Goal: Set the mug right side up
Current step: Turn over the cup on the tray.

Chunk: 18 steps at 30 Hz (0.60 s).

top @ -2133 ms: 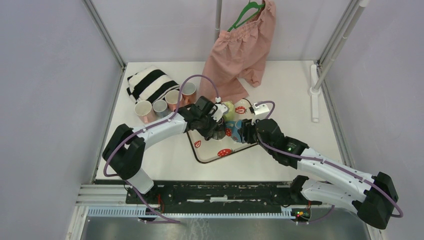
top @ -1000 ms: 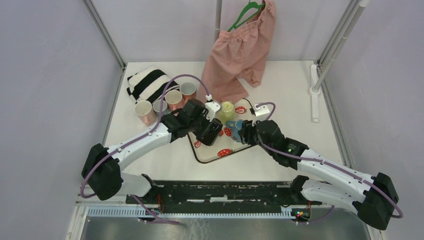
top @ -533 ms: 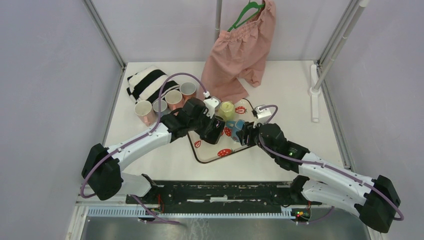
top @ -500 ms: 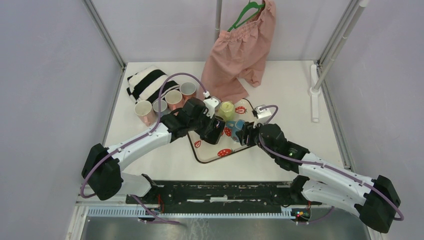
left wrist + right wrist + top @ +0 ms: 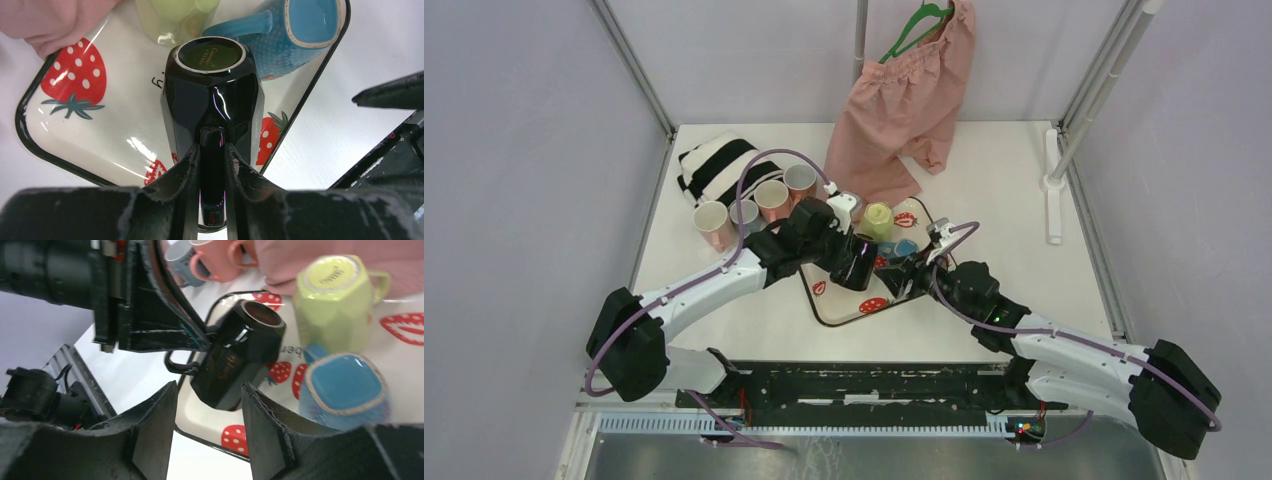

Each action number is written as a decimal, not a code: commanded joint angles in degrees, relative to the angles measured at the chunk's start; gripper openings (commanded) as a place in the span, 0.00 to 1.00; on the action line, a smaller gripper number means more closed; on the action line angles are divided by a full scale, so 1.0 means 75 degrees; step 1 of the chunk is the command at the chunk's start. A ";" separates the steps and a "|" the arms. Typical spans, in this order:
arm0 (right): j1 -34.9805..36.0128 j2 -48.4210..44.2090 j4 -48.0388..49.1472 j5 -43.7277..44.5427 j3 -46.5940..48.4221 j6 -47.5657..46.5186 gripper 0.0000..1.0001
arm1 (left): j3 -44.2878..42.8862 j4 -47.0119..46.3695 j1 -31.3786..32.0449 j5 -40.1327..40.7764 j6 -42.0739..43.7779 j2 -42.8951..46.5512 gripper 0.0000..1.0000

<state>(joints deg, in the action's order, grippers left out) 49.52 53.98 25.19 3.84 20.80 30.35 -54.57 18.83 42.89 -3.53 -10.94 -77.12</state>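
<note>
- The black mug [image 5: 212,95] is over the strawberry-printed tray [image 5: 60,125], near the middle of the desk [image 5: 1004,200].
- It is tilted, with its stamped base turned upward and its mouth pointing down toward the tray's near side. I cannot tell whether its rim touches the tray.
- The left hand [image 5: 212,152] is clamped on the mug's handle, one finger on each side of the loop.
- Seen from the right wrist camera, the mug [image 5: 235,362] leans with its base toward the far right and its handle toward the left arm.
- The right hand [image 5: 209,387] is near the tray's right edge and faces the mug. Its fingers are spread apart with nothing between them.
- A blue mug [image 5: 300,30] sits upside down on the tray just beside the black one, its pale-rimmed base showing.
- A light green mug [image 5: 332,290] sits upside down on the tray just behind them, base up.
- Pink shorts [image 5: 904,100] hang from a green hanger at the back, and their hem reaches the tray's far corner.
- A row of small cups [image 5: 754,205] stands to the left of the tray, in front of a black-and-white striped cloth [image 5: 719,165].
</note>
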 commanded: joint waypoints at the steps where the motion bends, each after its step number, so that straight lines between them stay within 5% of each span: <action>1: 0.0200 0.0404 0.2274 -0.1054 -0.0298 -0.0827 0.55 | 0.0041 -0.1004 0.0046 -0.0172 -0.0663 0.0533 0.02; 11: 0.1030 0.1326 0.3840 -0.1978 -0.0812 -0.4934 0.55 | -0.0047 -0.0961 0.0046 -0.0466 -0.0733 0.0732 0.02; 18: 0.1226 0.1915 0.4399 -0.2676 -0.0660 -0.6303 0.57 | -0.0015 -0.0925 0.0046 -0.0534 -0.0795 0.0934 0.02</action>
<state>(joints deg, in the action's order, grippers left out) 58.13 65.91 51.40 -11.86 14.46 -7.51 -53.04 18.04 42.89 -5.58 -12.56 -73.56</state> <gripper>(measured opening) 0.565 0.270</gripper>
